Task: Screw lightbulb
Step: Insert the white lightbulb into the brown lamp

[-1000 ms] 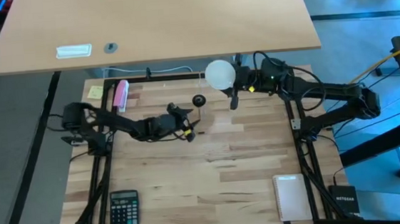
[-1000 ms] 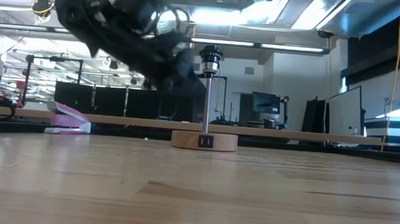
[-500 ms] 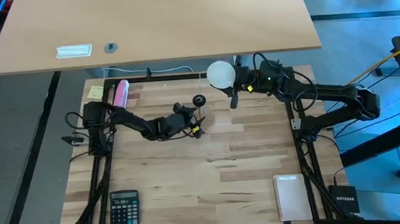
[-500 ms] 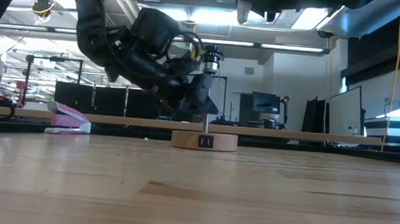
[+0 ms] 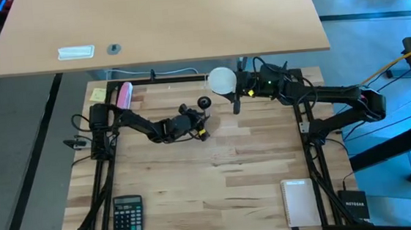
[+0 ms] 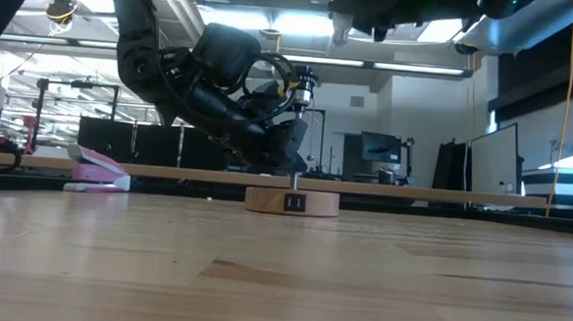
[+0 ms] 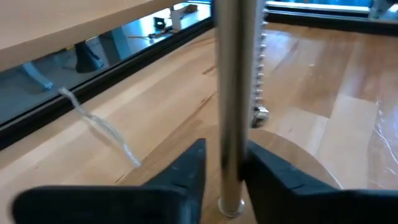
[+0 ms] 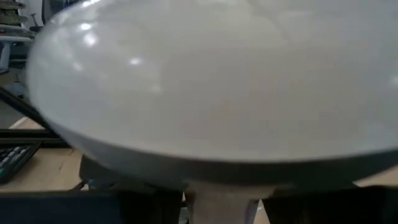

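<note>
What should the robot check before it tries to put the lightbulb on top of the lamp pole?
1. Lightbulb held in the right hand: ok, the globe fills the right wrist view.
2. Left hand steadying the metal pole: ok, its fingers sit on either side of it, low near the wooden base.
3. Black socket on top is free: ok, nothing covers it.
4. Bulb lined up above the socket: not ok, it is off to one side.
5. Screw end pointing down at the socket: cannot tell.
</note>
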`<state>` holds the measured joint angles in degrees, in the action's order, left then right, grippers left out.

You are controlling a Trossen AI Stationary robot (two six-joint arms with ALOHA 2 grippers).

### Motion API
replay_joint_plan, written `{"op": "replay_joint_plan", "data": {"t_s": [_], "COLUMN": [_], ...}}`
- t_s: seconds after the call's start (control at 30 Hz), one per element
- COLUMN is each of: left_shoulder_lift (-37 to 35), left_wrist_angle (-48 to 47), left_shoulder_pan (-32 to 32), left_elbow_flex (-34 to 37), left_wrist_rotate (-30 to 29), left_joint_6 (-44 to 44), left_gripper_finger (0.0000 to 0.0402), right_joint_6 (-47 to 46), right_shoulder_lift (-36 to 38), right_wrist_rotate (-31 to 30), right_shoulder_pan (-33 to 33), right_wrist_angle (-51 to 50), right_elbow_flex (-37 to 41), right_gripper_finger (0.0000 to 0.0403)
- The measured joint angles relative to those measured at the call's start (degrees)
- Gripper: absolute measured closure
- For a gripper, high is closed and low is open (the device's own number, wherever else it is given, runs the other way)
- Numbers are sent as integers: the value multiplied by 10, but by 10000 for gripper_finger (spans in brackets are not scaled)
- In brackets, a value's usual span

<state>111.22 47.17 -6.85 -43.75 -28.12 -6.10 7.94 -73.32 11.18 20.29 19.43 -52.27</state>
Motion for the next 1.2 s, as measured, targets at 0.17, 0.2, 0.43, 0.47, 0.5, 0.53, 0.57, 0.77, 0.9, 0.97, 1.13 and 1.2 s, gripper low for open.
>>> {"op": "replay_joint_plan", "data": {"t_s": [0.17,0.2,0.43,0.47,0.5,0.53,0.57,0.77,0.9,0.97,1.13,1.2], "left_shoulder_lift": [-5,-11,-101,-113,-125,-133,-139,-157,-156,-156,-156,-156], "left_wrist_angle": [4,-2,-112,-125,-141,-151,-153,-150,-158,-159,-162,-161], "left_shoulder_pan": [-1,-1,3,3,3,3,3,-4,-4,-4,-5,-5], "left_elbow_flex": [-1,-1,0,0,0,1,1,-12,-12,-12,-12,-12], "left_wrist_rotate": [36,49,216,245,270,301,337,510,518,518,515,515], "left_joint_6": [43,51,98,98,97,96,98,87,81,81,78,81], "left_gripper_finger": [374,374,374,374,374,374,374,374,374,374,374,374], "right_joint_6": [-1,-3,-25,-27,-33,-41,-51,-89,-95,-105,-123,-127], "right_shoulder_lift": [-5,-5,1,1,0,0,0,-20,-45,-59,-83,-86], "right_wrist_rotate": [24,34,164,179,196,215,234,285,288,289,286,285], "right_shoulder_pan": [0,0,0,0,0,0,0,-31,-58,-65,-68,-68], "right_wrist_angle": [1,0,-94,-111,-123,-128,-126,-100,-53,-34,-8,0], "right_elbow_flex": [0,-1,-74,-84,-92,-97,-101,-103,-104,-104,-104,-104], "right_gripper_finger": [236,236,236,236,236,236,236,236,236,236,236,236]}}
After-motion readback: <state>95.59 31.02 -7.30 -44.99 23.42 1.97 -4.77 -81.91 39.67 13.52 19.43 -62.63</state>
